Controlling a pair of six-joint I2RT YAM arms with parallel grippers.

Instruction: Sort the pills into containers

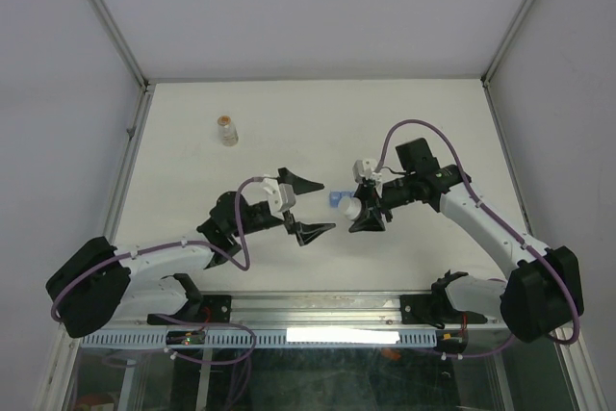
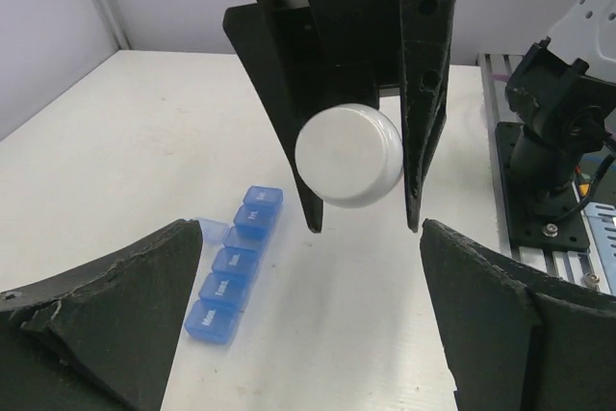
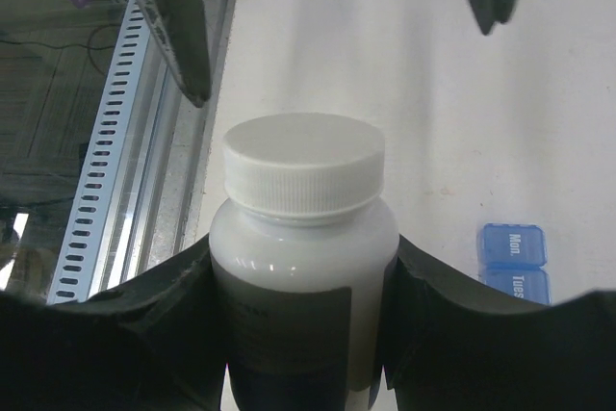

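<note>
My right gripper (image 3: pixel 303 271) is shut on a white pill bottle (image 3: pixel 303 238) with a white screw cap, held on its side above the table. The bottle's cap (image 2: pixel 348 156) faces my left gripper (image 2: pixel 308 230), which stands wide open a short way in front of it, touching nothing. From above, the left gripper (image 1: pixel 327 207) and the bottle (image 1: pixel 352 209) sit mid-table. The containers, a blue pill-organiser strip (image 2: pixel 234 265), lie on the table under and beside the bottle, one lid raised. No pills show.
A small clear bottle with tan contents (image 1: pixel 227 129) stands at the back left. A slotted metal rail (image 3: pixel 106 180) runs along the near table edge. The right arm's base (image 2: pixel 553 141) is bolted near it. Frame posts and walls enclose the table.
</note>
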